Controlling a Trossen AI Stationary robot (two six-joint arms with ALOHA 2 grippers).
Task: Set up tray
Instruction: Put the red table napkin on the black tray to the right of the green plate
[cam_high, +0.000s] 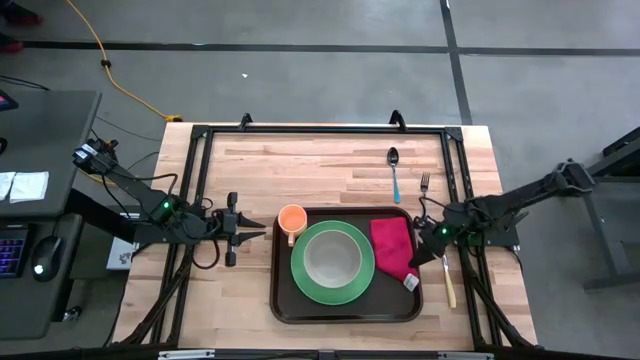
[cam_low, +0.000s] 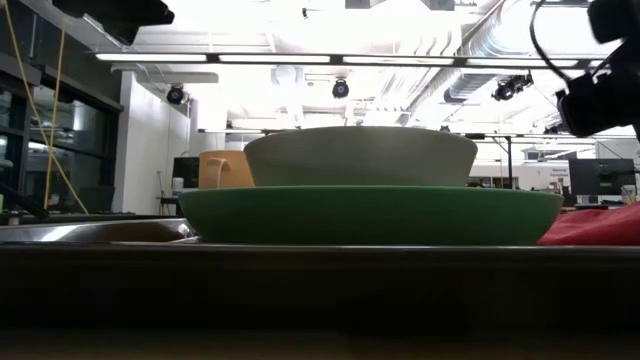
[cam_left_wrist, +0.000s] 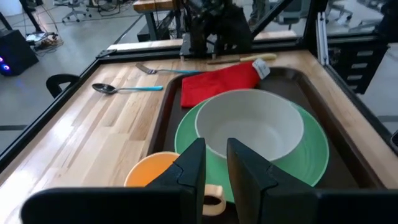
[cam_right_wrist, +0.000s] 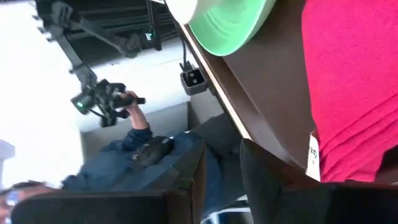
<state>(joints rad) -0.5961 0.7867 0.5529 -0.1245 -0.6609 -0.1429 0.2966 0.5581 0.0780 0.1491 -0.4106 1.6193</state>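
Treat the tray (cam_high: 283, 300) as stiff, slick and loaded; grip its raised rim beside your right end effector (cam_high: 424, 258), whose fingers stand slightly spread, empty.

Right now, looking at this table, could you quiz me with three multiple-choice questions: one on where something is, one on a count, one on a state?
1. Where is the orange mug?
A. on the tray's left end, beside the green plate
B. on the red napkin
C. inside the bowl

2. How many pieces of cutlery lie on the bare wood?
A. none
B. one
C. three

3. What state is the bowl in?
A. upside down
B. upright and empty
C. full of soup

Answers: 1 A, the high view shows it there. 2 C, the spoon, fork and knife all lie off the tray. 3 B, the left wrist view shows its bare inside.
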